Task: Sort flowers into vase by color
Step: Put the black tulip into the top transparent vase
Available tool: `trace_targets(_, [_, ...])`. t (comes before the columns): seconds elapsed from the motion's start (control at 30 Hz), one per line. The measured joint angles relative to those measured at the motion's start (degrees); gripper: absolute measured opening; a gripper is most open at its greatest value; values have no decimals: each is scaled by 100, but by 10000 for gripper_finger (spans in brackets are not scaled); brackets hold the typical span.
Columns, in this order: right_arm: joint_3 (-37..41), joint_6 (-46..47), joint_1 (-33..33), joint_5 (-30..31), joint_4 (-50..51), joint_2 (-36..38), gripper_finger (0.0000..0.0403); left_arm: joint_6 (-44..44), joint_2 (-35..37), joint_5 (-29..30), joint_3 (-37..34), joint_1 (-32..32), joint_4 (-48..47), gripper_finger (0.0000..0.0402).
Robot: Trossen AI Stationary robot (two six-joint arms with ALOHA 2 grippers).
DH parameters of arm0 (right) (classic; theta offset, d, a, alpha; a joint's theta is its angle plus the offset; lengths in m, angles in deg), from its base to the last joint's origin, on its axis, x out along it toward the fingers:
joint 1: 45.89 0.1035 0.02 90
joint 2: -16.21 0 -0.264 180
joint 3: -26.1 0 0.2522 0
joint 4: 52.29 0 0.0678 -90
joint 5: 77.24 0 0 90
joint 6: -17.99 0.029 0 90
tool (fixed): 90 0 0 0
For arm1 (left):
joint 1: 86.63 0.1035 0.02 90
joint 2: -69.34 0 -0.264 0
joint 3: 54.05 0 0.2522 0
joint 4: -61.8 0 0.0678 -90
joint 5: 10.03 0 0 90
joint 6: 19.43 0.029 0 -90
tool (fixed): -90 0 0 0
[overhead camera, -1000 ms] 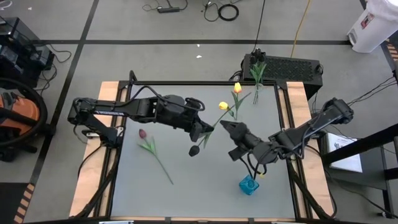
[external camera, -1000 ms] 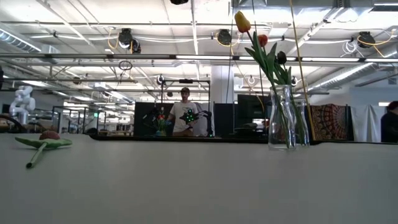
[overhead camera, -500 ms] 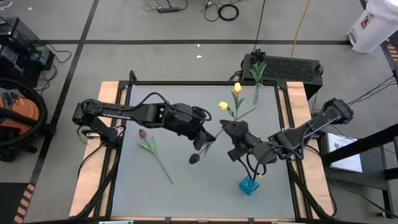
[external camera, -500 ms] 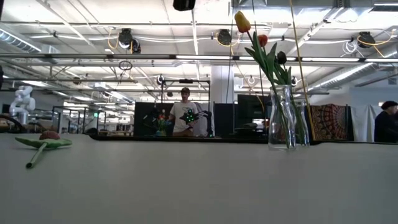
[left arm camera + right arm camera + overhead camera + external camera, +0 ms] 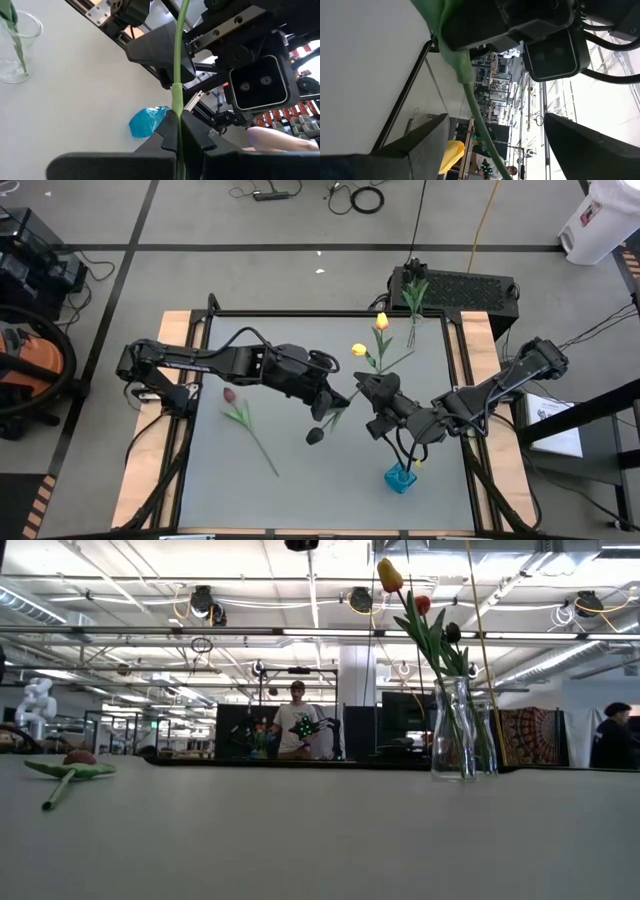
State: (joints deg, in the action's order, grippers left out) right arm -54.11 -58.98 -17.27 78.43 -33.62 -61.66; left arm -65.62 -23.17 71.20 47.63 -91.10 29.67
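High over the middle of the table, the left gripper (image 5: 330, 402), clamped on the dark tulip's stem (image 5: 178, 75), has swung it toward the wide-open right gripper (image 5: 368, 388), so a handover looks imminent.
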Motion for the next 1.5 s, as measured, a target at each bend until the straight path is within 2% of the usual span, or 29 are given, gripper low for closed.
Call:
trace_targets(0.3, [0,-15,0,2,3,0,302,2,0,-2,0,0,5,8])
trace_targets(0.7, [0,-3,0,2,4,2,170,9,0,-2,0,0,0,8])
trace_targets(0.93, [0,363,0,14,10,2,102,15,0,-2,0,0,-2,8])
trace_targets(1.2, [0,451,1,51,147,2,47,158,0,-2,0,0,31,8])
trace_targets(1.5, [0,736,2,55,681,2,5,178,0,-2,0,0,42,8])
